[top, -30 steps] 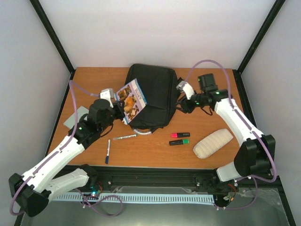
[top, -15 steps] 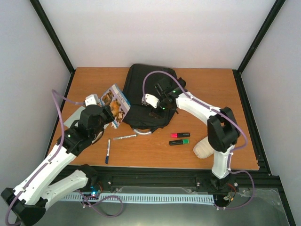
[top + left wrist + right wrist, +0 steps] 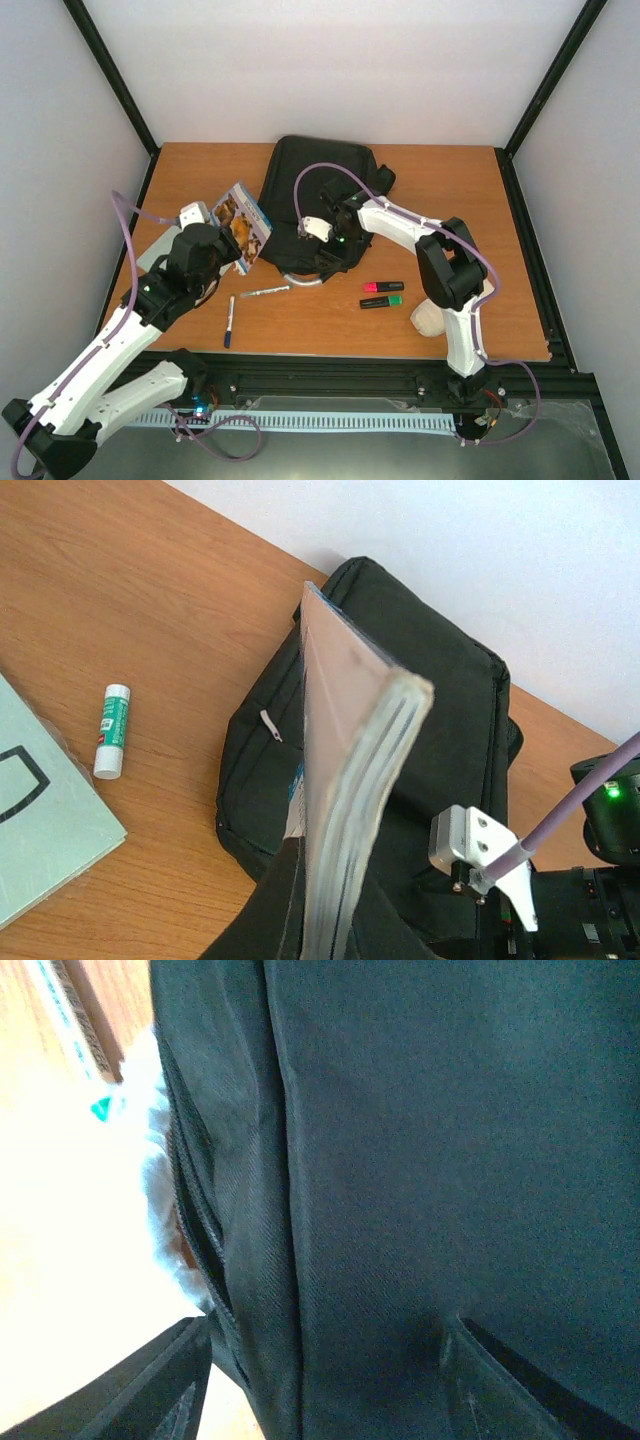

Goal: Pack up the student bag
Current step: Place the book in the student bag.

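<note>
1. A white blue-capped marker (image 3: 229, 322) is lying nearest the arms' bases, to the near left of the large black soft fabric student bag (image 3: 320, 190) and well apart from it.
2. A slim silver pen (image 3: 265, 291) is lying just off the student bag's near-left corner, beside its grey loop handle (image 3: 308, 283).
3. A pink highlighter (image 3: 383, 287) and a green highlighter (image 3: 381, 301) are lying side by side to the near right of the student bag. A beige ribbed pouch (image 3: 427, 320) is sitting further right, only partly in view.
4. The left arm's fingers (image 3: 262, 925) are pinching a thin glossy picture book (image 3: 243, 222), holding it upright on edge just left of the student bag.
5. The right arm's fingers (image 3: 160, 1390) are standing spread over the student bag's near end, with black fabric filling the gap between them.
6. A pale green flat sheet (image 3: 40, 830) and a white glue stick (image 3: 112, 730) are lying left of the student bag.
7. The student bag is lying flat across the far middle of the brown wooden bench (image 3: 500, 200), handle end toward the arms.
</note>
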`<state>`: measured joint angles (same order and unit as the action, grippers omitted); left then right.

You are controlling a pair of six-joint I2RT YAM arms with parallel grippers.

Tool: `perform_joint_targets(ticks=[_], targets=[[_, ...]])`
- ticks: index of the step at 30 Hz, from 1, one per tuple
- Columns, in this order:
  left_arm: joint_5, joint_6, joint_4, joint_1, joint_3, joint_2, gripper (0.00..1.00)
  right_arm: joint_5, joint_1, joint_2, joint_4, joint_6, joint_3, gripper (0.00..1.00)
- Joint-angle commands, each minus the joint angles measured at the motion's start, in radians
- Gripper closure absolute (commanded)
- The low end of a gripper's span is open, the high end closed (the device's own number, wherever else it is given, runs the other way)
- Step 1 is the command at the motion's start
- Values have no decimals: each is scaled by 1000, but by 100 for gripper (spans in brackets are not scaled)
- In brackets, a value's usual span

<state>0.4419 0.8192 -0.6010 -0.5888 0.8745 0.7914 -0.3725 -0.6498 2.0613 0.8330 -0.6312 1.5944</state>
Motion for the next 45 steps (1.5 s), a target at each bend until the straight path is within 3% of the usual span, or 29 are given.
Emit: perform_joint_targets(ticks=[1, 3, 8, 10, 20, 25, 29, 34, 38, 45], targets=[[8, 14, 40, 10, 45, 1, 99, 96, -8, 17, -12, 25, -25, 38], [0, 18, 42, 10, 42, 6, 99, 150, 5, 21, -40, 63, -26, 46], [-30, 21, 52, 10, 29, 30, 99, 97, 104, -14, -52, 163, -7, 89], [-44, 21, 61, 10, 18, 36, 99, 91, 149, -54, -66, 186, -28, 96], [-160, 15, 158, 10, -28, 82, 99, -51, 532, -219, -103, 307, -140, 97], [-204, 5, 186, 10, -26, 119, 99, -102, 646, -295, -136, 326, -205, 97], [-249, -9, 221, 10, -32, 137, 99, -166, 622, -337, -113, 322, -256, 97], [-378, -52, 311, 10, -41, 136, 99, -173, 461, -361, -70, 286, -246, 97], [-410, -65, 297, 10, -3, 114, 99, -183, 347, -347, -48, 319, -152, 97], [-476, -22, 285, 10, 58, 56, 99, -306, 337, -273, -35, 416, 26, 97]])
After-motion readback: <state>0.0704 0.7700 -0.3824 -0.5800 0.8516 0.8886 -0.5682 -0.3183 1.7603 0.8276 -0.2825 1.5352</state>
